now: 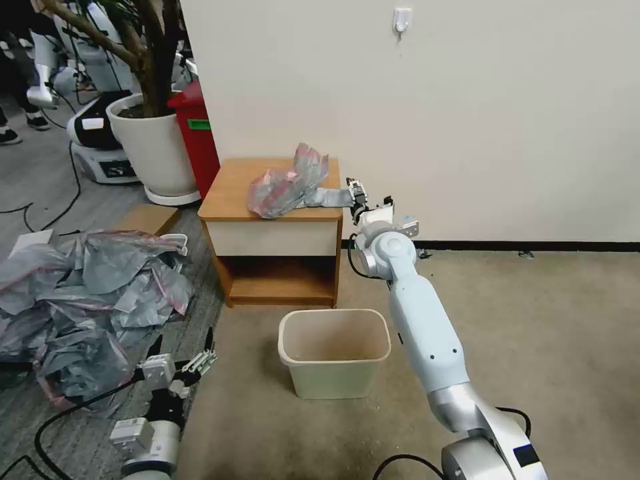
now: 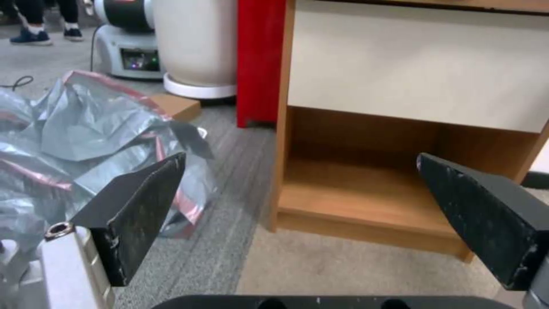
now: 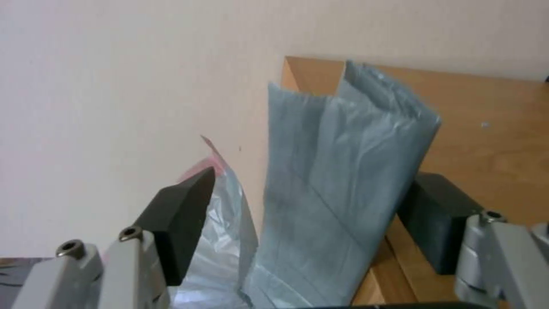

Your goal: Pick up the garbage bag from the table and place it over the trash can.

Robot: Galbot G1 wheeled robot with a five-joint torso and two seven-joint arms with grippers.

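You are looking at the garbage bag (image 1: 288, 183) lying crumpled on the table (image 1: 230, 193), its bulk heaped toward the middle of the top and a flat grey folded tail stretching along the front edge to the cabinet's right corner, so its long axis is running across the tabletop toward the right gripper (image 1: 357, 195). That gripper is reaching in at the right front corner on an arm stretched forward and up from your lower right, wrist bent toward the table; in the right wrist view its jaws are standing apart on either side of the folded tail (image 3: 343, 180), the strip passing between them, one finger (image 3: 177, 223) clear of the plastic. The left gripper (image 1: 183, 357) is hanging low beside the heap of grey bags (image 1: 87, 300) on the floor, jaws spread wide. The trash can (image 1: 333, 353) is standing upright on the carpet just in front of the table.
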